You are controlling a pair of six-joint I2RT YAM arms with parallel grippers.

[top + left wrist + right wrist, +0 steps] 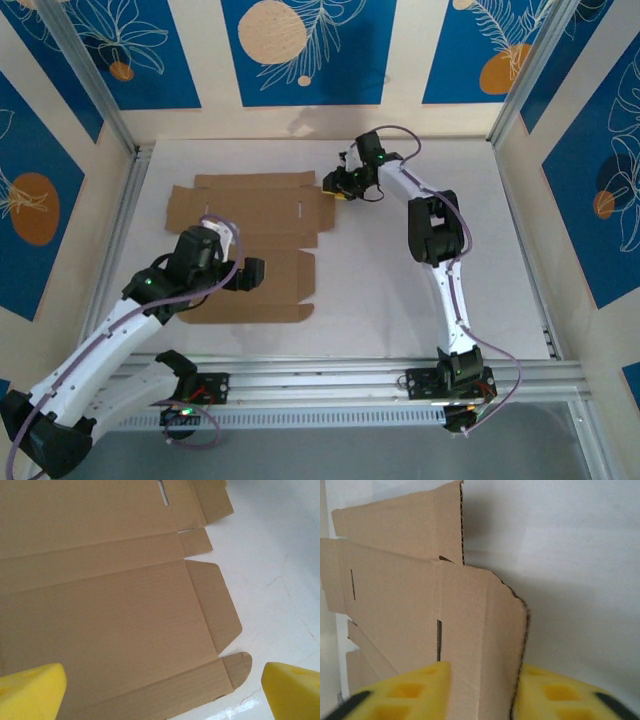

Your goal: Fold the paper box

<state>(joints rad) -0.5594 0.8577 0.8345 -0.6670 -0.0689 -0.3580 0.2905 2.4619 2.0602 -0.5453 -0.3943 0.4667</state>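
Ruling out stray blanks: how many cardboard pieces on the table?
1. The paper box lies left of centre on the table, its far right flap between the fingers of the right claw. The left arm covers part of it; a scrap beneath could be hidden.

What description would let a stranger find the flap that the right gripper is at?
On the white table lies the paper box, a flat brown cardboard sheet. At its far right corner, one rounded flap alone sits between the right gripper's yellow fingers.
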